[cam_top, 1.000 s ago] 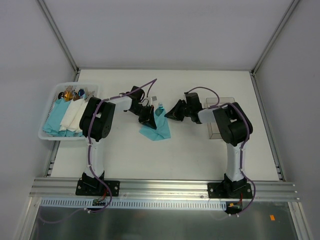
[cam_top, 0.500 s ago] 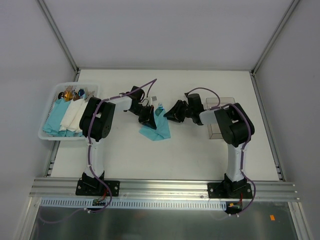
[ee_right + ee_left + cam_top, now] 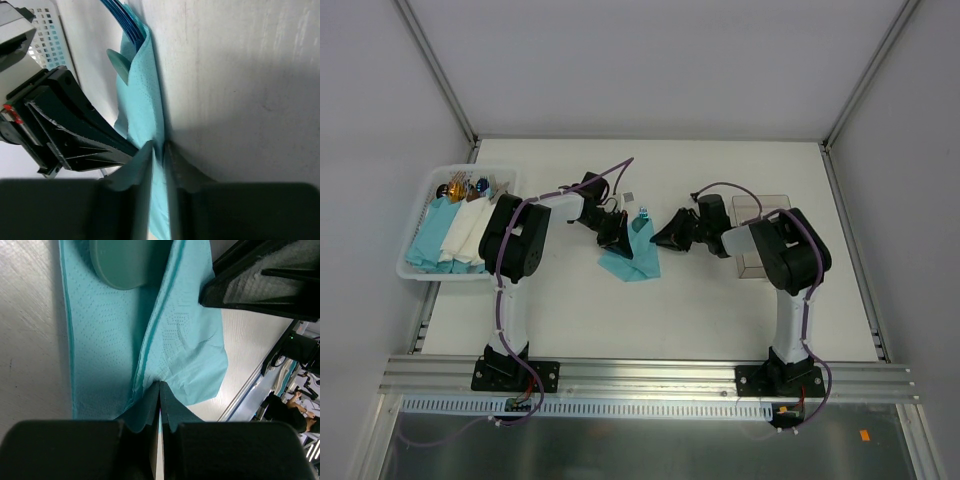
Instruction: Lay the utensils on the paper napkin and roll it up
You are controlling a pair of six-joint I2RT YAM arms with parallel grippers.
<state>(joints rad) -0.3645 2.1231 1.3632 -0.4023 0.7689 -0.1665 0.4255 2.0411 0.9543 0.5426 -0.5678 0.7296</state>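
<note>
The teal paper napkin (image 3: 632,260) lies crumpled mid-table between the two arms, folded up over the utensils (image 3: 642,215), whose ends stick out at its far side. My left gripper (image 3: 617,236) is shut on a raised fold of the napkin (image 3: 175,340), just below a spoon bowl (image 3: 122,262). From the right, my right gripper (image 3: 665,238) has its jaws nearly together, just opening at the napkin's edge (image 3: 145,105). Blue fork tines and a spoon tip (image 3: 119,65) poke out of the far end of the fold.
A white basket (image 3: 412,268) at the left edge holds teal and white napkin bundles and more cutlery. A clear box (image 3: 758,262) stands behind the right arm. A small white tag (image 3: 631,197) lies just beyond the napkin.
The right gripper has shifted a little toward the near side along the napkin's edge. The left arm and the napkin fold it holds have stayed put.
</note>
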